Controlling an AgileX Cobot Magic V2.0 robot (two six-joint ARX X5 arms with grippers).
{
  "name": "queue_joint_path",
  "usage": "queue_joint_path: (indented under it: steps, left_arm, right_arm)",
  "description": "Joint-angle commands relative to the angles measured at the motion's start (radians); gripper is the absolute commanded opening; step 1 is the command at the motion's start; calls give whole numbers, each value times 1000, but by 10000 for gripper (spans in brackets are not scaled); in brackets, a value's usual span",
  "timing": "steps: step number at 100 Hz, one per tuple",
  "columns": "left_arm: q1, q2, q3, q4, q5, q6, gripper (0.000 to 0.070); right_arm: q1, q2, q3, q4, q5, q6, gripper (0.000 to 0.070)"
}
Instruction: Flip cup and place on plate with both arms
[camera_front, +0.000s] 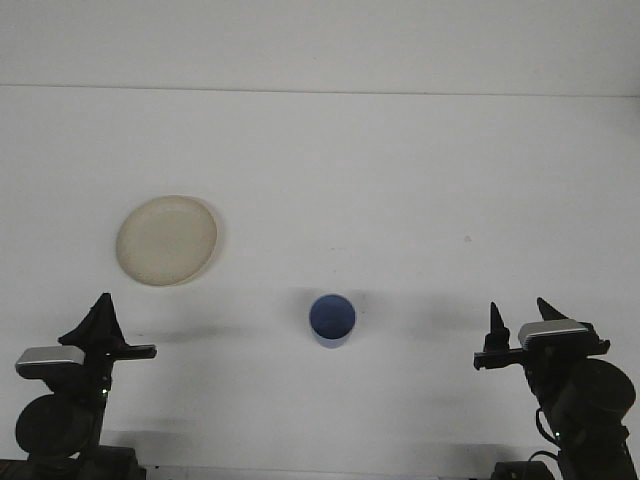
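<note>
A small blue cup (332, 319) stands on the white table near the front middle, showing a round blue face from above. A cream plate (166, 240) lies to the left and farther back. My left gripper (95, 318) sits at the front left, well left of the cup, its fingers close together in a single point. My right gripper (520, 315) is at the front right, open, with two dark fingers (495, 321) apart and nothing between them. Both grippers are far from the cup.
The white table (400, 200) ends at a back edge near the top of the view, with a pale wall behind. A tiny dark speck (466, 238) marks the table to the right.
</note>
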Motion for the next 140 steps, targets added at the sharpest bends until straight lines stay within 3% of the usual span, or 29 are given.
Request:
queue_joint_path:
  steps: [1,21,50,95,100,113,119,132,140]
  left_arm:
    - [1,60,81,-56,24,-19,11]
    - [1,298,351,-315,126,-19,11]
    - [1,611,593,-632,129,-8,11]
    - [1,698,607,-671,129,-9,23]
    - [1,697,607,-674,129,-9,68]
    - [1,697,607,-679,129,-8,340]
    - [1,697,607,-678,129,-8,432]
    - [1,697,607,-679,129,-6,550]
    - [-2,698,609,-680,129,4,557]
  right_arm:
    - [1,3,8,12,0,13,484]
    - [1,3,8,12,0,13,484]
    - [1,3,8,13,0,13,484]
    - [1,3,8,13,0,13,484]
    - [1,3,8,13,0,13,484]
    - [1,3,8,19,0,13,484]
    - [1,3,8,19,0,13,484]
    - [1,3,8,19,0,13,484]
    - [1,3,8,19,0,13,484]
